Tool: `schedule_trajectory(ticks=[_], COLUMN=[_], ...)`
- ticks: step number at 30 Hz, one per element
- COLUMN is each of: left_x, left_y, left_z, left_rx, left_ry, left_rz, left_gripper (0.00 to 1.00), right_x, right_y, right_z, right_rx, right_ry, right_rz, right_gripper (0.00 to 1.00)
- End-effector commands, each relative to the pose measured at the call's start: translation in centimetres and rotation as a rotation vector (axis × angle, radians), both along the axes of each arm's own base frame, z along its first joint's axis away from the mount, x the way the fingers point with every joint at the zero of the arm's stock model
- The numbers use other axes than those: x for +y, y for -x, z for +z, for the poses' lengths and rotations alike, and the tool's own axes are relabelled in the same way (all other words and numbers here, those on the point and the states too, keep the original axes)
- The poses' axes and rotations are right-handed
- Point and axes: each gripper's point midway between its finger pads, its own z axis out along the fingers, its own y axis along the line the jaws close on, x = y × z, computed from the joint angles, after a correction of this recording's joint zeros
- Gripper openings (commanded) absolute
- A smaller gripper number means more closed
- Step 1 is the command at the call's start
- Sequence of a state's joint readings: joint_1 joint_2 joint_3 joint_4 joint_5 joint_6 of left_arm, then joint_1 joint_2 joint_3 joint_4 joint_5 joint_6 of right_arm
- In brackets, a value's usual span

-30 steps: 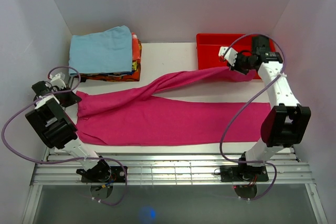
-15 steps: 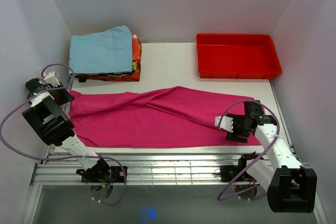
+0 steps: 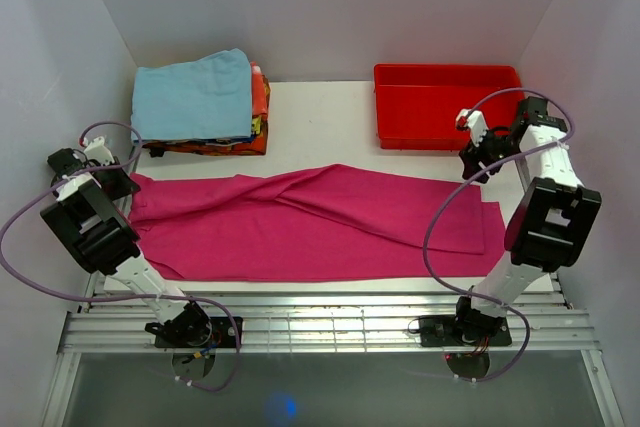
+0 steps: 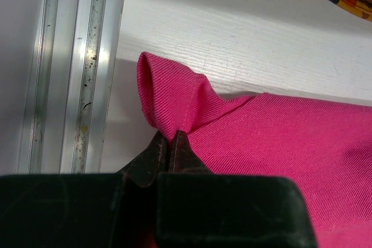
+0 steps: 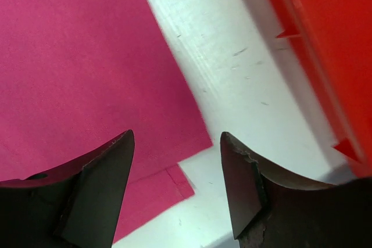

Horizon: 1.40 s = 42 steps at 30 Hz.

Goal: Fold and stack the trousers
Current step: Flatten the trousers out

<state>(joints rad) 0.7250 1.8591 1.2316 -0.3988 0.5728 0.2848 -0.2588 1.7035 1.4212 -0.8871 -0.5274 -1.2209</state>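
Top external view: the trousers [image 3: 300, 222] lie flat, long axis left to right, across the table [image 3: 330, 117]. The left gripper [image 4: 171, 143] pinches their left end. The right gripper [image 3: 474, 152], jaws apart and empty, hovers over their far right corner, beside the red tray [image 3: 450, 137].

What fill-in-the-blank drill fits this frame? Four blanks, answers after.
1. The left gripper is ____ on a bunched edge of the trousers.
2. The right gripper holds nothing; its jaws stand ____.
3. The tray at the far right of the table is ____ in colour.
4. The light blue cloth tops a pile of clothes at the far ____.

Missing words: shut; open; red; left.
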Motion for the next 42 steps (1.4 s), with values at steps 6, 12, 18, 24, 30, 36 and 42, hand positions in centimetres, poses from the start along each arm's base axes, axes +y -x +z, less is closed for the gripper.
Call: schedule_trajectory(ticks=[6, 12, 18, 24, 30, 36, 42], left_x=[-0.2, -0.4, -0.3, -0.3, -0.3, 0.2, 0.0], left_y=[0.0, 0.1, 0.2, 0.2, 0.2, 0.5, 0.5], left_z=[0.9, 0.8, 0.7, 1.1, 1.5, 1.3, 1.2], left_rx=[-0.03, -0.026, -0.017, -0.02, -0.023, -0.001, -0.004], left_ry=[-0.01, -0.001, -0.005, -0.01, -0.015, -0.045, -0.036], left_rz=[-0.047, -0.053, -0.055, -0.06, -0.062, -0.06, -0.07], left_gripper=[0.0, 0.0, 0.0, 0.0, 0.0, 0.0, 0.0], right_x=[-0.5, -1.7, -2.2, -2.7, -3.4, -5.3, -5.8], right_y=[-0.4, -2.2, 0.1, 3.1, 2.5, 2.4, 1.4], right_z=[-5.8, -9.6, -13.7, -11.9, -3.8, 0.6, 2.4], right_rx=[0.086, 0.057, 0.136, 0.141, 0.017, -0.067, -0.141], right_ry=[0.014, 0.054, 0.113, 0.127, 0.115, 0.192, 0.201], right_rz=[0.01, -0.034, 0.013, 0.034, 0.018, 0.008, 0.0], right_gripper=[0.69, 0.8, 0.61, 0.08, 0.08, 0.08, 0.08])
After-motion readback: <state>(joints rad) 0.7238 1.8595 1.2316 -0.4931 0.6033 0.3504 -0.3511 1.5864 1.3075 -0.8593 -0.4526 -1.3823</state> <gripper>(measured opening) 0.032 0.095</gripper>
